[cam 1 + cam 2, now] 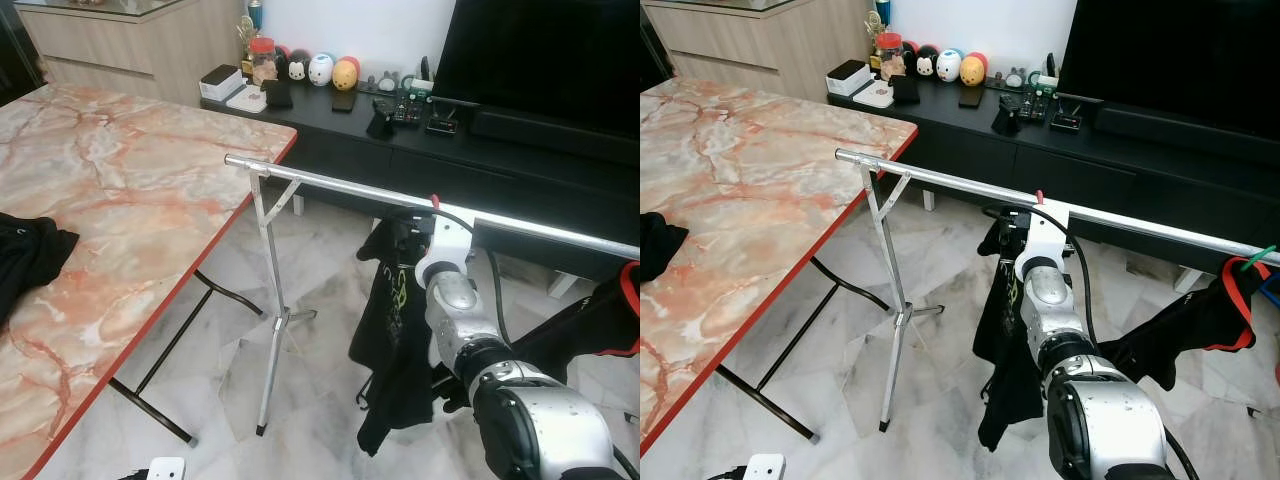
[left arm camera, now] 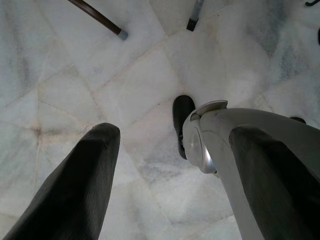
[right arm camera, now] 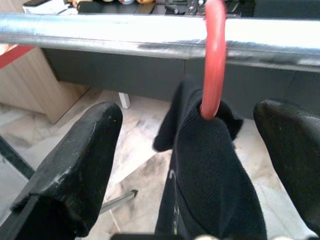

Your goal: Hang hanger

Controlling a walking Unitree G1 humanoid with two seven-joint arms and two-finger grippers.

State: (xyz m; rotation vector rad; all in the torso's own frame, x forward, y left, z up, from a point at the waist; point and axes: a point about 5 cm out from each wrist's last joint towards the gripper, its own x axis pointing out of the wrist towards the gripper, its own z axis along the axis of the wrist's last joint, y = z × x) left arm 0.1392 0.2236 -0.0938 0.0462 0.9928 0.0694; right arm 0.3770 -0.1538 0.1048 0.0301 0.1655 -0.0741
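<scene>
One red hanger [image 3: 214, 55] is hooked over the rail [image 3: 100, 32], which runs left to right across mid-frame, a black shirt [image 3: 210, 165] drooping below. Right gripper [image 3: 200, 165], fingers spread and released, sits just in front of it; left gripper [image 2: 170, 165] hangs open over the floor [image 2: 75, 75].

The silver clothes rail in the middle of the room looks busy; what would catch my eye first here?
Probably the long silver metal rail crossing the room beside the pink marble table, with a black garment hanging from it on a red plastic hanger hook. The robot's right gripper is raised just below that hook, its black fingers spread either side of the garment. Further along the rail hangs another dark garment with red trim.
</scene>
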